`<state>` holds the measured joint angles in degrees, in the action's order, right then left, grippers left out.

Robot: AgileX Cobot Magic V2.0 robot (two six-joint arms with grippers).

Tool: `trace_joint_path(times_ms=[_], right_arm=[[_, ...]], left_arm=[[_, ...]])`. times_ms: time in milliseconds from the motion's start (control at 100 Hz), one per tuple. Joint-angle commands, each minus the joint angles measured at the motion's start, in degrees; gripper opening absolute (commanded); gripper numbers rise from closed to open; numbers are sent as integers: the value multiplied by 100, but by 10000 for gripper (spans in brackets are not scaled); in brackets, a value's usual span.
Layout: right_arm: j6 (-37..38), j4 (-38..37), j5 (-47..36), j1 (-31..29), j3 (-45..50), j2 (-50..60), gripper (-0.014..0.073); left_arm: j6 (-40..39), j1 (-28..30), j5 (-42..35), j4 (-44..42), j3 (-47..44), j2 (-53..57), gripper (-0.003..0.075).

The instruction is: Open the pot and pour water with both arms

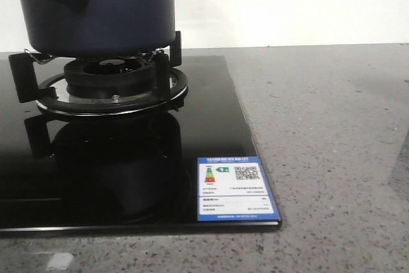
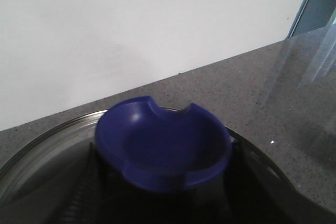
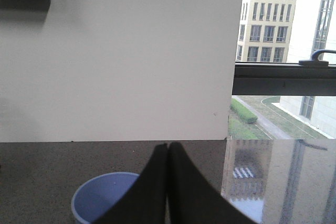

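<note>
The large dark navy-blue round pot (image 1: 96, 7) sits on the black burner ring (image 1: 112, 91) of the glossy black glass hob (image 1: 211, 132). The right gripper (image 3: 168, 182) is closed, its fingers pressed together and holding nothing, with a small light blue cup (image 3: 100, 200) just beyond and beneath them. The left gripper's state cannot be told: its camera shows only a dark blue bowl-shaped knob (image 2: 163, 148) on a glass lid (image 2: 47, 145) close below.

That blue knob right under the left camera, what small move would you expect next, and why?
Probably a small lift straight up. The left wrist view looks down on the knob on a glass lid, very close, so the gripper seems to be at it, though its fingers are hidden. The pot sits on the burner.
</note>
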<state>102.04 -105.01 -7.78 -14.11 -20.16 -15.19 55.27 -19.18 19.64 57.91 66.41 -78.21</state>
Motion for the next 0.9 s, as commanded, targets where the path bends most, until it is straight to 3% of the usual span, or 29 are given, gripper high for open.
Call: trace_joint_path(times_ms=[0, 890], right_arm=[[-11, -131, 235, -34, -207, -39, -74], [-11, -131, 235, -34, -207, -39, -74]], left_arm=[[0, -50, -336, 163, 88, 192, 399], [0, -1, -196, 117, -82, 399, 399]])
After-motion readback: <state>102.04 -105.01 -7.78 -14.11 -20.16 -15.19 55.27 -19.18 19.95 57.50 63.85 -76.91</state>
